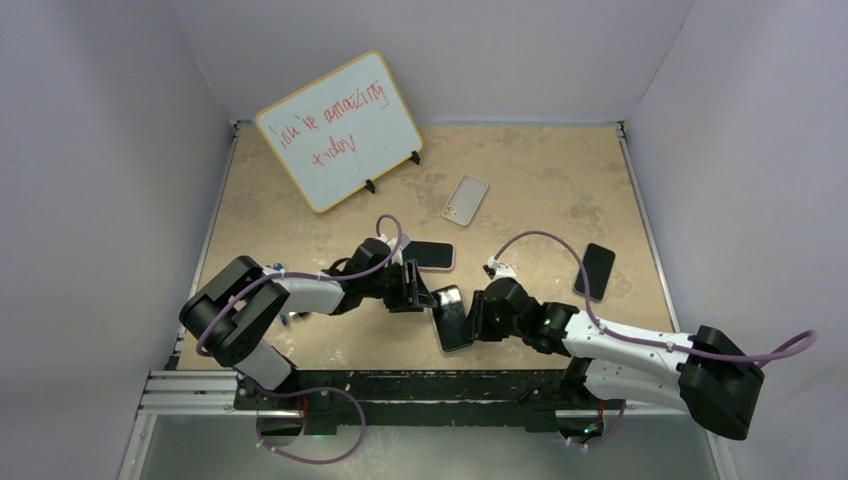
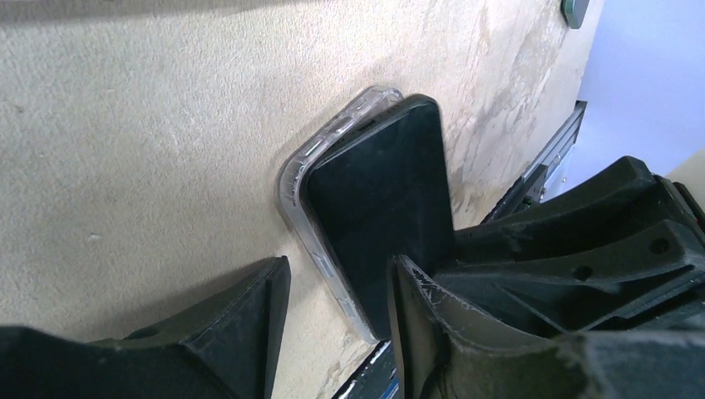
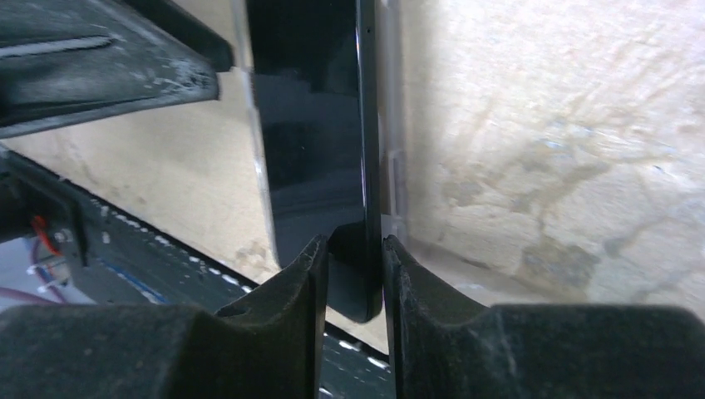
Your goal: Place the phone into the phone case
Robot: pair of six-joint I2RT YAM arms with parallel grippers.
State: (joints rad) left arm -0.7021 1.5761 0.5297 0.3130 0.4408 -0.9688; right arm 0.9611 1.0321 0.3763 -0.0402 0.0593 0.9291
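Note:
A black phone (image 1: 452, 320) lies tilted in a clear case near the table's front edge, between my two grippers. In the left wrist view the phone (image 2: 382, 216) sits partly inside the clear case (image 2: 291, 179), whose rim shows along its left side. My left gripper (image 1: 418, 292) is open (image 2: 337, 299). One finger is on the table and the other is over the phone, with the case rim between them. My right gripper (image 1: 477, 318) is opening at the phone's edge (image 3: 353, 266). The case rim (image 3: 392, 158) shows just right of the phone (image 3: 316, 125).
A whiteboard (image 1: 340, 130) with red writing stands at the back left. A beige phone (image 1: 466, 198), a dark phone with a pink rim (image 1: 432, 255) and a black phone (image 1: 594, 270) lie on the table. The metal rail (image 1: 400, 382) runs just below the phone.

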